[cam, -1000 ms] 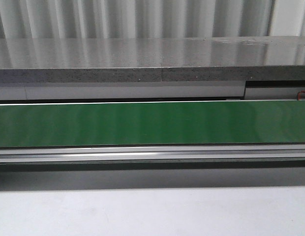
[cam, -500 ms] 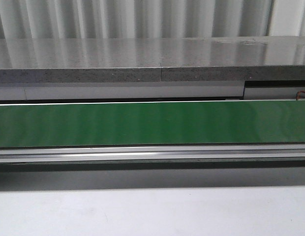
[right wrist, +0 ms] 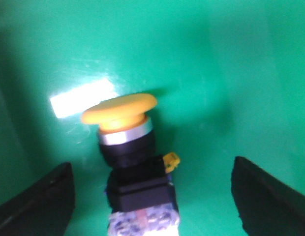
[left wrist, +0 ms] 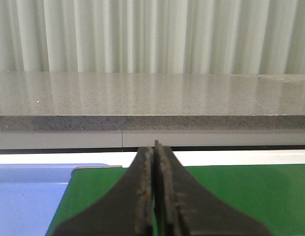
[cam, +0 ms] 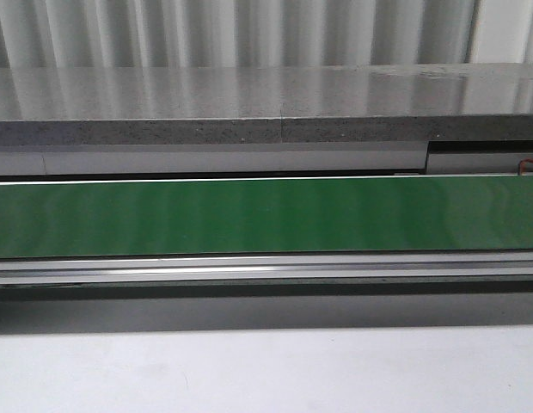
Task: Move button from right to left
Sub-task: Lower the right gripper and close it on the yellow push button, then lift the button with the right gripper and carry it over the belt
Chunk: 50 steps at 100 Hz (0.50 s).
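Fingers of the right end effector (right wrist: 152, 196) are spread wide in the right wrist view, one dark tip at each side of the button (right wrist: 130, 157), and neither is seen touching it. The button lies on a glossy green surface (right wrist: 216, 73), its yellow-orange cap (right wrist: 119, 109) pointing toward 12 o'clock from the fingers, with a silver ring, a black body and a clear contact block (partly cut off at the frame edge) behind it. The picture is blurred, so finer detail cannot be told.

The left end effector (left wrist: 155, 196) is closed, its two dark fingers pressed together with nothing between them, above a green belt (left wrist: 241, 196) and beside a blue tray (left wrist: 24, 196). A grey stone worktop (left wrist: 152, 98) is seen beyond.

In the front view only the green belt (cam: 266, 215), its metal rail (cam: 266, 269) and the worktop (cam: 266, 103) are shown.
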Each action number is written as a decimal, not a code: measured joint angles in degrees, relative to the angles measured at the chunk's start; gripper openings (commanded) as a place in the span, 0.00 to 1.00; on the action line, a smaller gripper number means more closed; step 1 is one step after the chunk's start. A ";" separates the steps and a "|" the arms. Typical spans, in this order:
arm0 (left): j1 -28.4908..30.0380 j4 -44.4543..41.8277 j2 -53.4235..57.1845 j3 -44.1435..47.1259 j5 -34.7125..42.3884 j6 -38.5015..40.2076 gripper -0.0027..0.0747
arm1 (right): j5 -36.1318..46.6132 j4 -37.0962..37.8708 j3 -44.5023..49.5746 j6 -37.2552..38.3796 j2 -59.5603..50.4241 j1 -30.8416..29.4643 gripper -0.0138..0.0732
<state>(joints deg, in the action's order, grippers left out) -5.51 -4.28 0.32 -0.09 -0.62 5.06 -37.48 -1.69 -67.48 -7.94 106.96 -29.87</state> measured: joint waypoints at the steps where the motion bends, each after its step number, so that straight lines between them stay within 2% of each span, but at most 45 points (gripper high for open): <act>1: 0.00 0.00 0.00 0.00 0.00 0.00 0.01 | 0.11 0.00 0.00 0.00 0.14 -0.13 0.88; 6: 0.00 0.00 0.00 0.00 0.00 0.00 0.01 | 0.12 0.00 0.00 0.00 0.99 -0.37 0.86; 11: 0.00 0.00 0.00 0.00 0.00 0.00 0.01 | 0.22 0.00 0.00 0.00 1.66 -0.61 0.78; 23: 0.00 0.00 0.00 0.00 0.00 0.00 0.01 | 0.55 -0.56 -0.04 0.00 2.34 -1.28 0.43; 30: 0.00 0.00 0.00 0.00 0.00 0.00 0.01 | 0.55 -1.39 -0.13 0.00 2.34 -1.76 0.29; 37: 0.00 0.00 0.00 0.00 0.00 0.00 0.01 | 0.69 -1.96 -0.13 0.00 2.34 -1.89 0.24; 50: 0.00 0.00 0.00 0.00 0.00 0.00 0.01 | 0.69 -3.24 -0.13 0.00 2.34 -2.17 0.24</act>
<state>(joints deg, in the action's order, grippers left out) -5.51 -4.28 0.32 -0.09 -0.62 5.06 -36.79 -4.93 -67.62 -7.94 109.30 -32.04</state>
